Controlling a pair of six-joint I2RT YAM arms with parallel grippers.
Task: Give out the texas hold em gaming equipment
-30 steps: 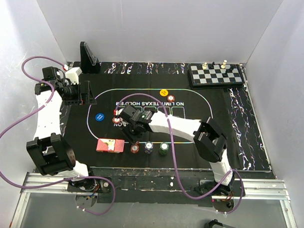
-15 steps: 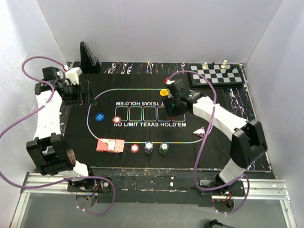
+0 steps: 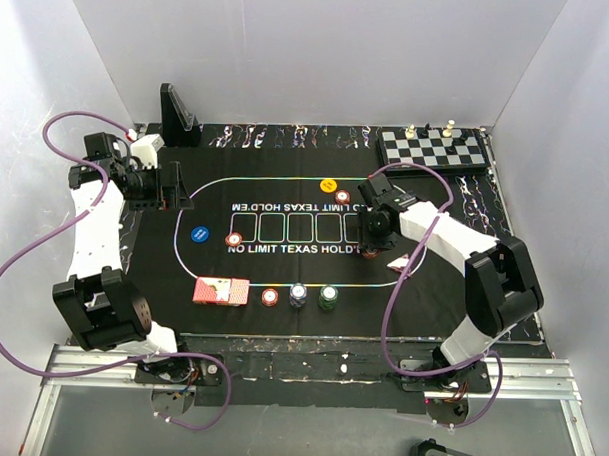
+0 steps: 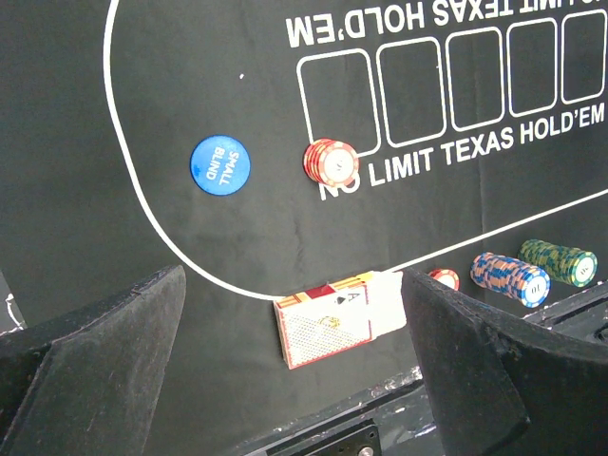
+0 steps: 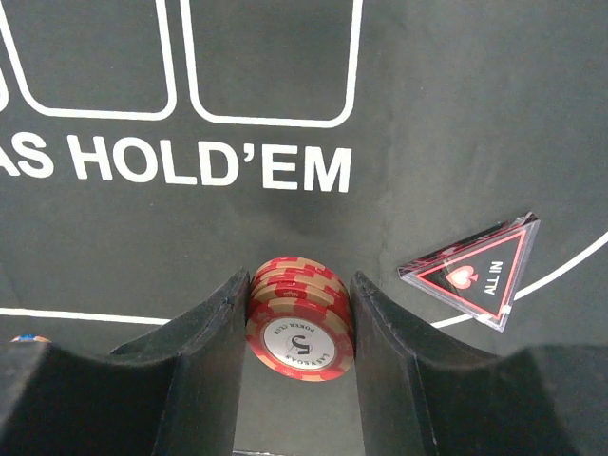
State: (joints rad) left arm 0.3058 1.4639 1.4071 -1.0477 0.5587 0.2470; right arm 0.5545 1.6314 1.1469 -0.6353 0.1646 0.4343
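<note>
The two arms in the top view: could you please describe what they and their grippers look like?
Both the left arm and the right arm have white link shells with chunky black joint housings. A purple cable runs loosely along each one. The left gripper's fingers and the right gripper's fingers are broad, matte black wedges. No markings are legible.

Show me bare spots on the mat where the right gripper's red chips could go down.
Free: the printed card boxes, between the left red chip stack and the right gripper with its red chips; the felt mat right of the triangular marker. Crowded: the near edge, with cards and three chip stacks.
</note>
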